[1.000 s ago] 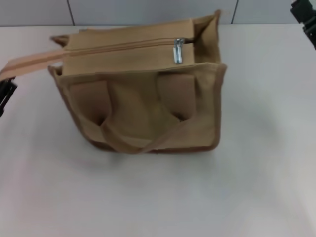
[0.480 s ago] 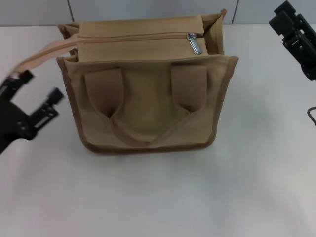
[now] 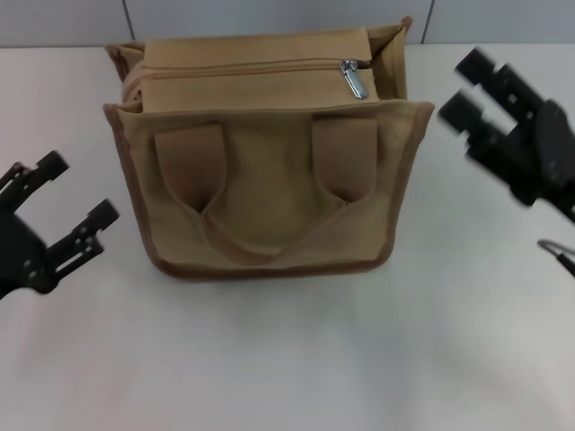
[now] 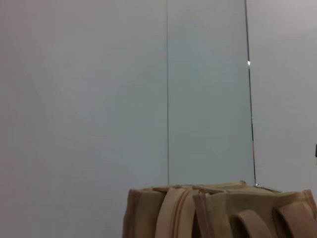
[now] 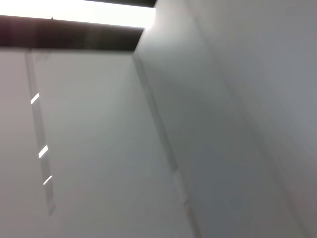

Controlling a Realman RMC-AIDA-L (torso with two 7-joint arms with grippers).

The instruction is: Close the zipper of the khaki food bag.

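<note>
The khaki food bag (image 3: 269,193) stands upright on the white table, mid-view, with its two strap handles drooping down the front. The zipper (image 3: 243,70) runs along the top panel; its silver pull tab (image 3: 355,79) lies at the right end, and the track to its left looks shut. My left gripper (image 3: 79,190) is open and empty, left of the bag and apart from it. My right gripper (image 3: 460,87) is open and empty, right of the bag near its top corner. The left wrist view shows the bag's upper part (image 4: 218,213). The right wrist view shows wall and a bright light strip.
The white table (image 3: 287,359) spreads around the bag on all sides. Grey wall panels (image 3: 269,18) stand right behind the bag. A thin metal hook-like piece (image 3: 557,251) shows at the right edge.
The bag went from tilted to upright. The rear strap, stretched out to the left, has dropped back to the bag. The right gripper has moved in toward the bag; the left has moved further.
</note>
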